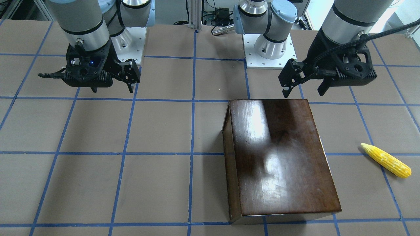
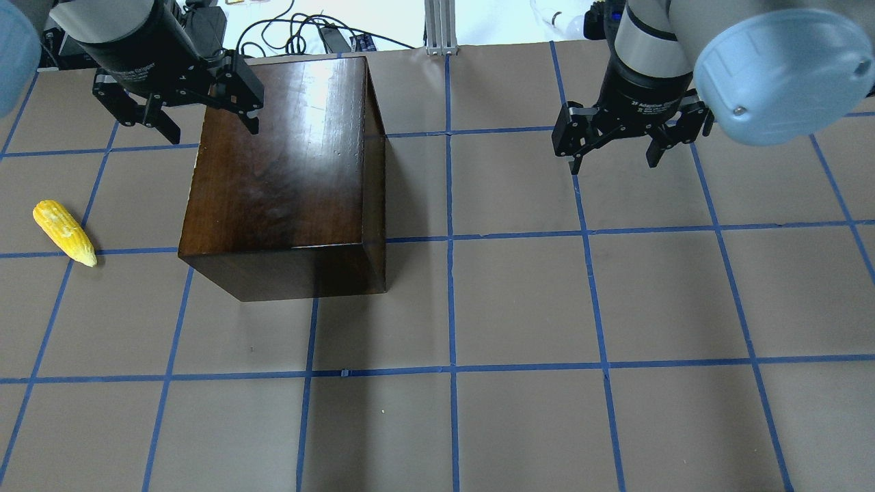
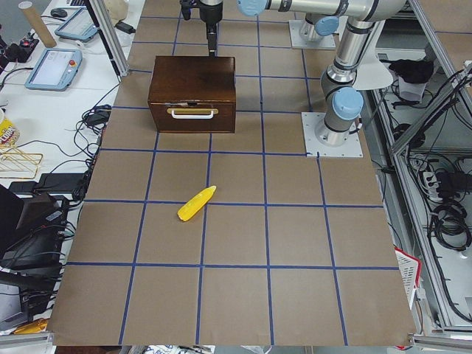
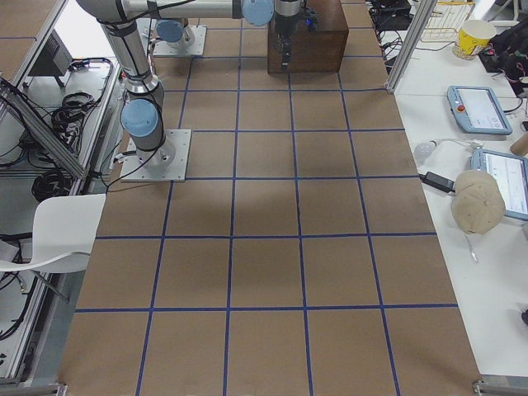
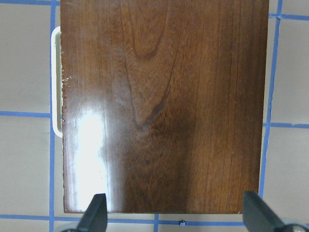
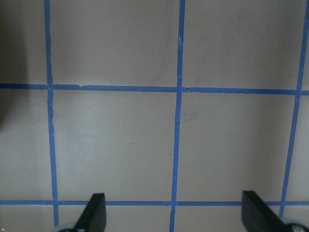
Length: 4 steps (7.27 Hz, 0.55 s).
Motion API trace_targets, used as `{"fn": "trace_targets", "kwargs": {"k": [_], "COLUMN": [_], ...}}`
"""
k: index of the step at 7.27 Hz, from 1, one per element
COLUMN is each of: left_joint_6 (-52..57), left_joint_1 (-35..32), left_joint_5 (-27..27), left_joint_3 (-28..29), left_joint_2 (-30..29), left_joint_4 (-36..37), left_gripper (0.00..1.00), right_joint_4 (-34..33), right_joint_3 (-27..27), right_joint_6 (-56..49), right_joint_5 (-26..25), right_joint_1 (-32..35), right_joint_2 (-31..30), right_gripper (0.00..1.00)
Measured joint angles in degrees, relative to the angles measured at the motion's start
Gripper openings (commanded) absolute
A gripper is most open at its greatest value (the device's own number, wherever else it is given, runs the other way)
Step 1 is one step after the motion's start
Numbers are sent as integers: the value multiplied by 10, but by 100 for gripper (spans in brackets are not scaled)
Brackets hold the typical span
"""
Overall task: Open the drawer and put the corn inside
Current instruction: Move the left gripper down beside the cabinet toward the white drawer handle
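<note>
The glossy dark-brown box [image 2: 280, 171] stands on the table's left half; it also shows in the front view [image 1: 282, 154]. Its drawer [image 3: 192, 116] is shut, and the front panel with a pale handle [image 5: 55, 82] faces the table's left end. The yellow corn [image 2: 65, 232] lies on the table beyond that front, apart from the box, and shows in the front view [image 1: 386, 160] and the left view [image 3: 196, 203]. My left gripper [image 2: 205, 128] is open and empty above the box's edge nearest the robot. My right gripper [image 2: 613, 160] is open and empty over bare table.
The table [image 2: 519, 307] is brown with a blue tape grid. The arm bases [image 1: 269, 49] stand at the robot's side. Cables and an aluminium post [image 2: 441, 27] lie past the far edge. A bench with tablets [image 4: 478, 107] stands along the table's far side.
</note>
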Motion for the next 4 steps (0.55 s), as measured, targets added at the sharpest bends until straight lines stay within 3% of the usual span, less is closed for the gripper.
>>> {"fn": "trace_targets", "kwargs": {"k": [4], "left_joint_6": [132], "left_joint_1": [98], "left_joint_5": [-4], "left_joint_3": [43], "left_joint_2": [-83], "left_joint_4": [4], "left_gripper": [100], "right_joint_4": [0], "right_joint_3": [0], "right_joint_6": [0], "right_joint_5": [0], "right_joint_1": [0], "right_joint_2": [0], "right_gripper": [100]}}
